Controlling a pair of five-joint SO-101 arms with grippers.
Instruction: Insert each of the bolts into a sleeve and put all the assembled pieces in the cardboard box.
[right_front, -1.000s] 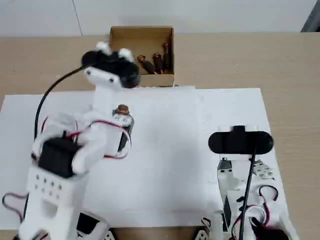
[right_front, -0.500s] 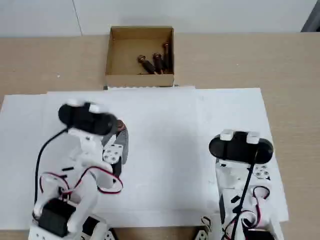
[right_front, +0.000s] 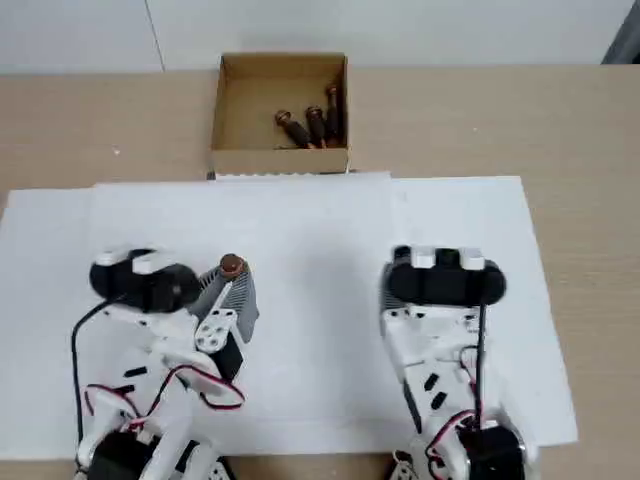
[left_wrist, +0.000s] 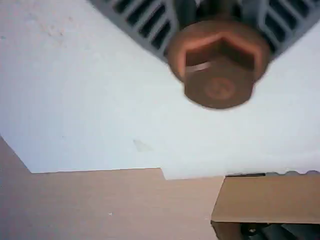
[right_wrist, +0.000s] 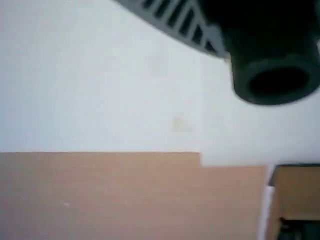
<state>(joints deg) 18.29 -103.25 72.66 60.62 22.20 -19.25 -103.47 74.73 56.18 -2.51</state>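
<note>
Parts before mating.
Left fingers (left_wrist: 140, 17) clamped a copper hex-head bolt (left_wrist: 218, 70); right fingers (right_wrist: 175, 17), well apart, a black tubular sleeve (right_wrist: 272, 75).

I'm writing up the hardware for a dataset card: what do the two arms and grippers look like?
The left arm and right arm are white plastic with black servo blocks and red and black wires. Each wrist carries a black oval camera housing trailing a black cable. The gripper fingers are grey and ribbed.

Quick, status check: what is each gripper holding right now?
Left gripper: closed on a bolt.
Right gripper: closed on a black sleeve.
</note>
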